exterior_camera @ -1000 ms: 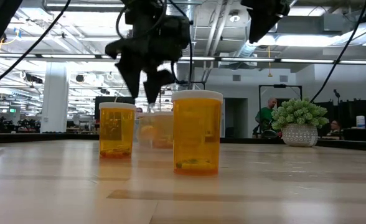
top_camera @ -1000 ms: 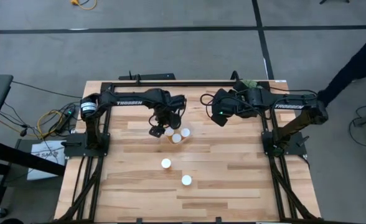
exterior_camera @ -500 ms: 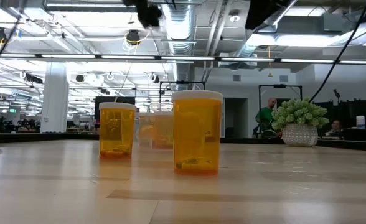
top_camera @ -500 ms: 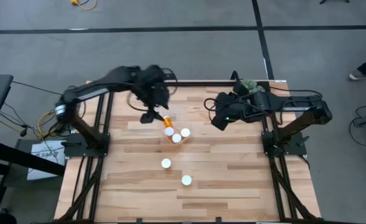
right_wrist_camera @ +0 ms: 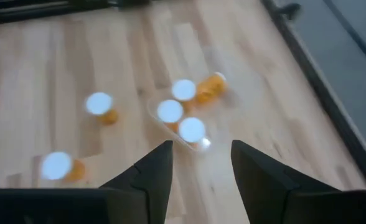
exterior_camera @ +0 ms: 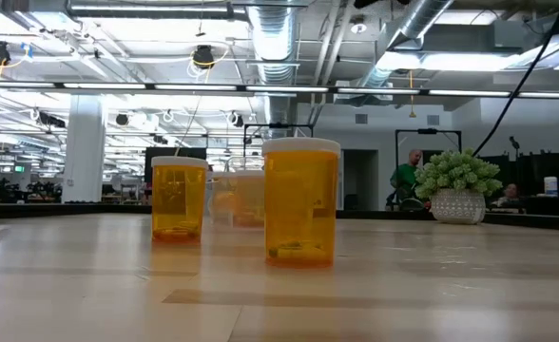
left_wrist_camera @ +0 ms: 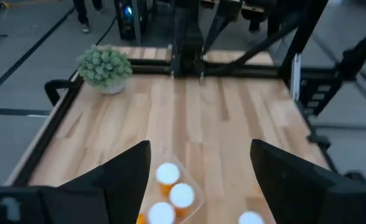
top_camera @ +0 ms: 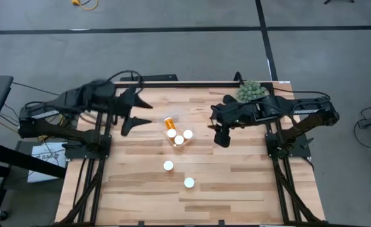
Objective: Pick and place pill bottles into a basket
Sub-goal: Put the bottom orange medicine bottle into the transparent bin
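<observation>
Basket (top_camera: 180,138) is sitting mid-table holding three pill bottles (top_camera: 179,140), another lying beside it; I'm hovering my right gripper (top_camera: 220,137) open nearby, left gripper (top_camera: 137,113) open, probably awaiting another pick.

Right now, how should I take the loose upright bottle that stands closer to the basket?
Come straight down on the pill bottle. It stands upright, white cap up, well apart from the other loose bottle. Straddle the cap and close on the round body just below it; any side should do.
</observation>
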Motion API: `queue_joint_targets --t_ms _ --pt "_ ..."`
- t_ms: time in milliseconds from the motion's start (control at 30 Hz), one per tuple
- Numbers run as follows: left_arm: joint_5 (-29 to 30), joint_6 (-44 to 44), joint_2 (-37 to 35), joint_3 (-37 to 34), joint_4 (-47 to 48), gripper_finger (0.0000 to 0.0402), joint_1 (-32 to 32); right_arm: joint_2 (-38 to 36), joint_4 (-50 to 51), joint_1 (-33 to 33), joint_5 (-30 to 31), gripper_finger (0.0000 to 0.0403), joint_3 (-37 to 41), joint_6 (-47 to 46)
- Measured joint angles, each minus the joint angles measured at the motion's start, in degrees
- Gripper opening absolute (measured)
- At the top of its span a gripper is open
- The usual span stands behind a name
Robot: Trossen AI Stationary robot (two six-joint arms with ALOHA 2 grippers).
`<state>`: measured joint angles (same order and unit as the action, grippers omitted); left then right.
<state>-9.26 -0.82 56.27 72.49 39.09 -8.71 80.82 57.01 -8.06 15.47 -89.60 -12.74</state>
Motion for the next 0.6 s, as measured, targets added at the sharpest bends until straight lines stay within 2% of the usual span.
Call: queue_joint_targets --t_ms 133,267,400,500,600 --pt "3.3 6.5 -7.0 -12.1 -10.1 0.0265 4.1 0.0 -1.0 -1.0 -1.9 0.0155 0.0 0.8" --pt "7.2 11.2 -11.7 -21.3 -16.2 0.0265 7.7 0.0 -1.0 -3.0 -1.9 0.0155 0.0 0.4" --pt "9.5 13.5 -14.0 -27.4 -21.7 0.0265 10.5 1.1 -1.0 -4.9 -2.2 0.0155 0.0 -2.1" --pt "10.8 14.4 -14.1 -30.5 -25.5 0.0265 12.0 1.6 -0.8 -6.3 -3.2 0.0155 0.1 -2.3" --pt "11.3 15.0 -14.0 -32.8 -27.5 0.0265 13.5 2.5 -1.3 -6.9 -2.4 0.0155 0.1 -6.4"
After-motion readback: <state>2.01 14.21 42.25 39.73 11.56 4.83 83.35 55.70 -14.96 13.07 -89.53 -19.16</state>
